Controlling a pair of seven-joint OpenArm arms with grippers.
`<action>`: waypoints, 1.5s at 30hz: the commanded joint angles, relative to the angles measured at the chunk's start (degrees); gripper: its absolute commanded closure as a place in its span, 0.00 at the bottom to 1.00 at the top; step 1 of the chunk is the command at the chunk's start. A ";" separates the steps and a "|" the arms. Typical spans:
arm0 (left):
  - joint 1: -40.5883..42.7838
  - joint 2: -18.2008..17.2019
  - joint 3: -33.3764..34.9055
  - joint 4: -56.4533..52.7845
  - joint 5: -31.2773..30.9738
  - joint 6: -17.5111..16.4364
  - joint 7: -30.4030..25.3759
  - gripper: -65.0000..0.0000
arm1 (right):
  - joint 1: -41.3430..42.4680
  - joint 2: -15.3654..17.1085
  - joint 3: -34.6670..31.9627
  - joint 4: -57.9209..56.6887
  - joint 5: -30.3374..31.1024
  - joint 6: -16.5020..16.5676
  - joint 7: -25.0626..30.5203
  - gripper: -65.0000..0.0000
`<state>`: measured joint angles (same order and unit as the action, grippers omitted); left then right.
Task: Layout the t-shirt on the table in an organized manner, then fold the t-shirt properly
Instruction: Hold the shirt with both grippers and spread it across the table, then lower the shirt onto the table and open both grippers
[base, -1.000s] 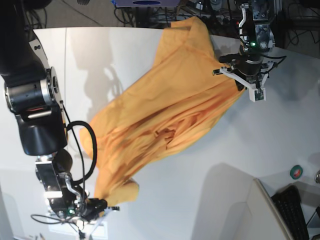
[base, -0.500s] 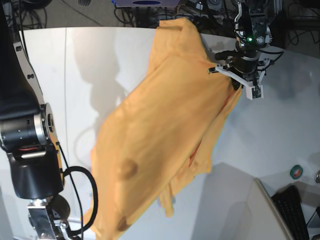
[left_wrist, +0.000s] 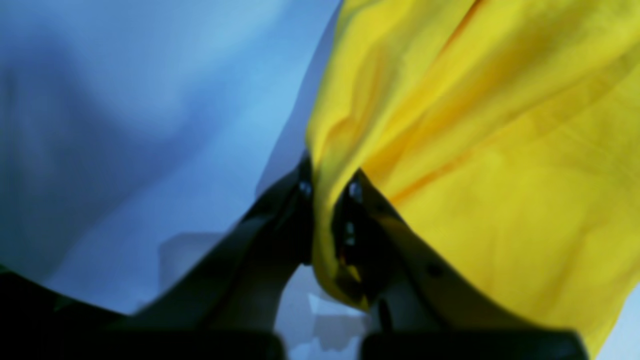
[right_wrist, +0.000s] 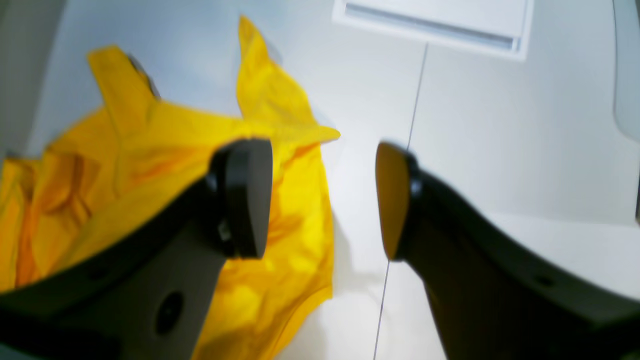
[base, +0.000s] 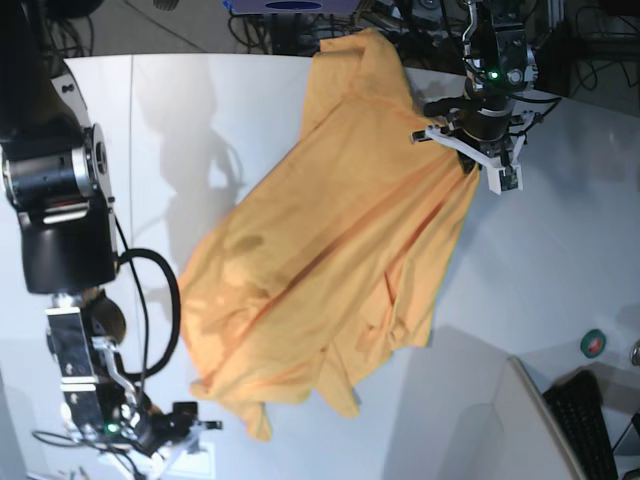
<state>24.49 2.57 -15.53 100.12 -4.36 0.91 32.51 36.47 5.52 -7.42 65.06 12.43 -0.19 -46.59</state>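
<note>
The orange-yellow t-shirt lies stretched diagonally over the table, with loose folds at its near right edge. My left gripper is shut on a fold of the shirt's far edge; the left wrist view shows the cloth pinched between the left gripper's jaws above the table. My right gripper is near the table's front left, just off the shirt's near end. In the right wrist view the right gripper is open and empty, with the shirt to its left.
A thin dark seam runs across the table. A white panel lies at the table's edge. A green tape roll, a black keyboard and a grey panel sit at the front right. Cables run behind the table.
My right arm swung up with the shirt's near end, came back down and let go. The shirt settled flatter on the table. My left gripper shifted slightly toward the far edge.
</note>
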 joint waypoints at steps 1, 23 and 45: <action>-0.01 -0.24 -0.08 0.94 0.27 0.10 -1.08 1.00 | -1.52 -0.20 2.81 3.38 0.19 -0.12 -0.58 0.51; -0.71 1.08 2.74 0.59 0.27 0.10 -1.08 1.00 | -23.41 -4.24 -1.15 -3.04 0.19 0.23 6.54 1.00; 5.62 0.99 1.60 5.69 0.27 0.10 -1.00 0.44 | -10.23 9.73 -0.80 -22.99 0.01 0.14 13.40 1.00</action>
<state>30.17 3.81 -13.58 104.64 -4.36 0.58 32.64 24.12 14.44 -8.58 41.21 12.45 0.14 -33.93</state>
